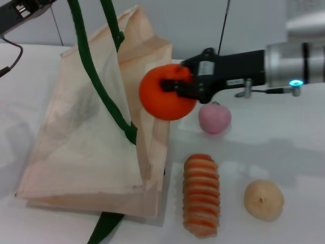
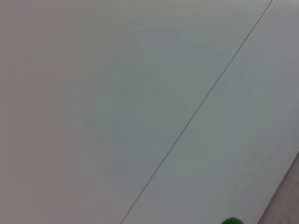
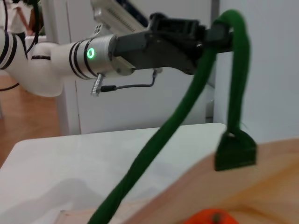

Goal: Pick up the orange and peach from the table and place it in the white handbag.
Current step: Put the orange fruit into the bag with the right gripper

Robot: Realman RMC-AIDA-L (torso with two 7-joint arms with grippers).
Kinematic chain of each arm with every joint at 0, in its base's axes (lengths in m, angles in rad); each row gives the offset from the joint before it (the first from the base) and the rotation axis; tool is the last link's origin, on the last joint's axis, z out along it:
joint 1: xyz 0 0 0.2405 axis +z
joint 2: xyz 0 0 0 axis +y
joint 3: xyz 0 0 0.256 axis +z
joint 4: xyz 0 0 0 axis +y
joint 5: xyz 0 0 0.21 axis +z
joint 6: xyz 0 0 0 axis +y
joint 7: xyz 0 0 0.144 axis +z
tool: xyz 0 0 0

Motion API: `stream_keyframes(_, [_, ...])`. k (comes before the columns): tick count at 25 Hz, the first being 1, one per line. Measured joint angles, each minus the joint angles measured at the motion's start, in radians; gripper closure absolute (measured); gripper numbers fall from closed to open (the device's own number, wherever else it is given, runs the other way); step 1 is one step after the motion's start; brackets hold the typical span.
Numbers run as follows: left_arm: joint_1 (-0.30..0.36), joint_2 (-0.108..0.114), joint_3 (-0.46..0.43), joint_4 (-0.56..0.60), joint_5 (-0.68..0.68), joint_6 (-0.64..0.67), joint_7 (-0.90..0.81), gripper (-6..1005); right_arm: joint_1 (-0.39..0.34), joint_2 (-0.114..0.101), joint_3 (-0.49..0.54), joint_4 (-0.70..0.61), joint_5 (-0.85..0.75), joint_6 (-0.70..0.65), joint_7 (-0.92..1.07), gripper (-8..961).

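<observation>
White table carries a striped roll at 6 o'clock, a beige fruit at 5 and the peach right of centre. The right gripper has its jaws clamped on the orange, held in the air against the white handbag beside its open top. The left gripper holds a green strap aloft, jaws closed on it.

orange beside white handbag, peach right
</observation>
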Motion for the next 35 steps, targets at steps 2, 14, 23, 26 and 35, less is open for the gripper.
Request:
stream_keyframes(2, [-0.004, -0.001, 0.001, 0.000, 0.000, -0.001, -0.001, 877, 0.031, 0.000, -0.016, 0.047, 0.000, 0.045, -0.005, 721])
stream_keyframes(14, [-0.051, -0.006, 0.008, -0.026, 0.000, -0.025, -0.004, 877, 0.175, 0.006, -0.088, 0.248, -0.001, 0.339, -0.019, 808])
stream_keyframes(23, [-0.069, -0.006, 0.008, -0.029, 0.005, -0.035, -0.002, 877, 0.244, 0.013, -0.088, 0.364, -0.001, 0.465, -0.115, 870])
stream_keyframes(26, [-0.076, -0.006, 0.009, -0.037, 0.006, -0.034, 0.000, 877, 0.254, 0.014, -0.082, 0.388, -0.001, 0.483, -0.151, 880])
stream_keyframes(35, [-0.089, -0.001, 0.011, -0.064, 0.013, 0.011, 0.008, 877, 0.297, 0.019, -0.075, 0.477, 0.000, 0.627, -0.271, 882])
